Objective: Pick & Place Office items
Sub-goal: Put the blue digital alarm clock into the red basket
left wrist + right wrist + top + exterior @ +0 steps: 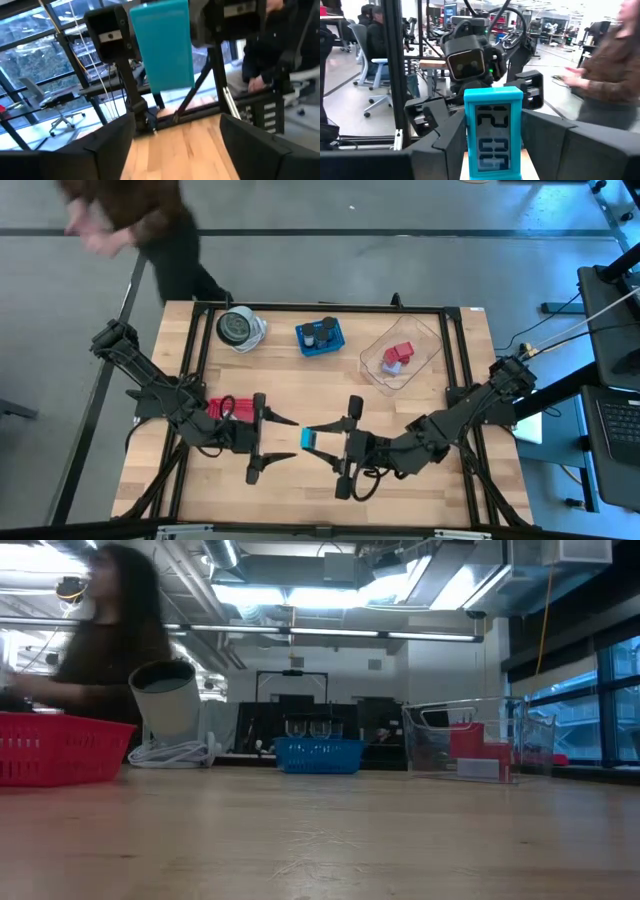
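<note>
Near the bench's front edge, the right hand [318,442] grips a teal block [307,438], long axis upright, facing the empty, spread-open left hand [282,442] just beside it; the blue basket [320,336] lies well beyond.

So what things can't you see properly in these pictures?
- Red plastic tray: high view, the left arm covers most of it, so its contents are hidden.
- Small blue plastic basket: high view, the dark pieces inside are too small to name.
- Teal flat block held in the right gripper: high view shows only a sliver.
- Person: low view, blurred.
- Both arms: absent from the low view.
</note>
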### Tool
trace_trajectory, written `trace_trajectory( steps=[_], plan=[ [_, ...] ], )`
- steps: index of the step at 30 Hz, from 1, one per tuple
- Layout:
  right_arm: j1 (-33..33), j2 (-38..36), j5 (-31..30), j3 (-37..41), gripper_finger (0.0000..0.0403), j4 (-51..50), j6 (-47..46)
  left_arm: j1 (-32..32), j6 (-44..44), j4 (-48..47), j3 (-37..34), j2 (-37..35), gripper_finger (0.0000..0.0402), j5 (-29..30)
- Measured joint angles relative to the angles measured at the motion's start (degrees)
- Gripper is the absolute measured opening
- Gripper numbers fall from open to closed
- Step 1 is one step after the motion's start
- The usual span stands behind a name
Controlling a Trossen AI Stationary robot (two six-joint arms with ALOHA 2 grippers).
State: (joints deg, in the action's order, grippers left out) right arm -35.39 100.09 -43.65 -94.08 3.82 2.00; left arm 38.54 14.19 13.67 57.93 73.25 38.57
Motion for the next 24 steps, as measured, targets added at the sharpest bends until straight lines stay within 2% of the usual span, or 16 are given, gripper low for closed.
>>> trace_trajectory(
  steps=[4, 9, 17, 20, 24],
  plan=[
    [1.2, 0.0, 1.5, 0.0, 0.0168, 0.0, 0.0, -1.3, -1.5, 3.2, 0.0, 0.0, 0.0320, -1.6],
    [2.8, 0.0, 5.1, 0.0, 0.0168, 0.0, 0.0, -3.6, -4.3, 3.9, 0.0, 0.0, 0.0340, -7.2],
    [5.3, 1.8, 9.7, 0.0, 0.0168, 2.2, 0.4, -7.1, -5.9, 5.6, 0.0, 0.0, 0.0340, -10.0],
    [5.9, 2.2, 10.1, 0.0, 0.0168, 2.1, 0.4, -8.0, -6.0, 5.9, 0.0, 0.0, 0.0341, -13.3],
    [6.2, 2.2, 10.2, 0.0, 0.0168, 2.6, 1.6, -8.2, -7.1, 5.4, 0.0, 0.0, 0.0338, -13.8]
  ],
)
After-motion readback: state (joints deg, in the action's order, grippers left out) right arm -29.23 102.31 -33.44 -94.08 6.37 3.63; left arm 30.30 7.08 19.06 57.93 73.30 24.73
